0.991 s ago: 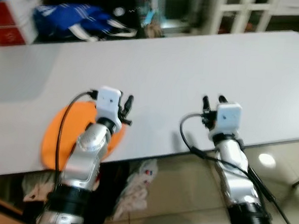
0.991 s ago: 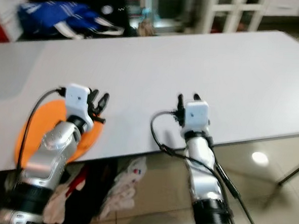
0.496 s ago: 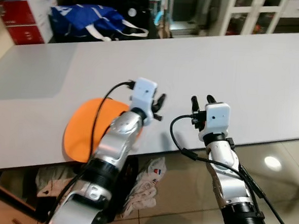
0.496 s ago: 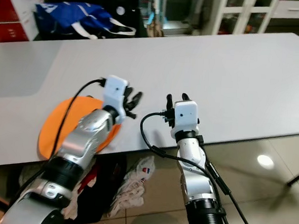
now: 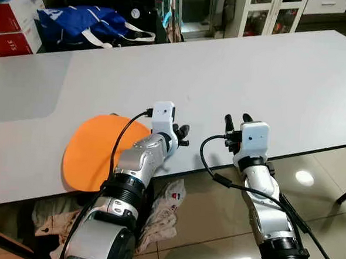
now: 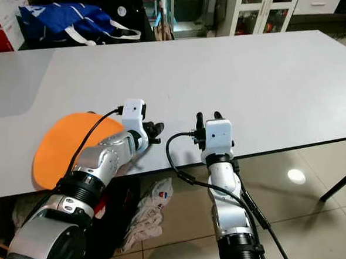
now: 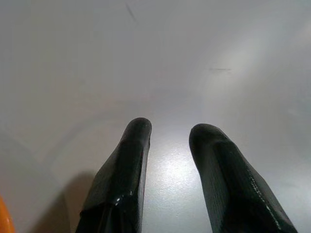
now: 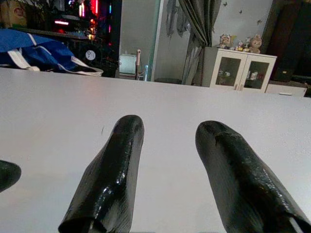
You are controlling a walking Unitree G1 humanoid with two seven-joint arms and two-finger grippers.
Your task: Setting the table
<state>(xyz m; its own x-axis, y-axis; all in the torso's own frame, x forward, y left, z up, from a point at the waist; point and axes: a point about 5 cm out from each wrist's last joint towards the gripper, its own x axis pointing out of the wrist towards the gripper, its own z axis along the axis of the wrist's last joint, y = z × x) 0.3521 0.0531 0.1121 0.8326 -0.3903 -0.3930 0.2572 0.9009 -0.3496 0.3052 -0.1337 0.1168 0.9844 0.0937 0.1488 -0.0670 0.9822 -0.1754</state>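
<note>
Flat round orange placemat (image 5: pixel 98 154) near-left on grey table (image 5: pixel 235 69); left gripper (image 5: pixel 182 136) and right gripper (image 5: pixel 237 119) both spread apart, empty.

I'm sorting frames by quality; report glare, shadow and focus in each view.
Left eye view: sharp, with lamp glare on the floor. Left wrist view: a bright sheen on the table, and a shadow under the left end effector. Right wrist view: right end effector soft, background sharper.

I count one orange plate (image 5: pixel 95 157) on the white counter (image 5: pixel 270 82), and two claws: the left claw (image 5: pixel 181 136) and the right claw (image 5: pixel 237 120). Beyond the counter I see one blue bag (image 5: pixel 85 21) and two red-and-white boxes (image 5: pixel 12 28).
</note>
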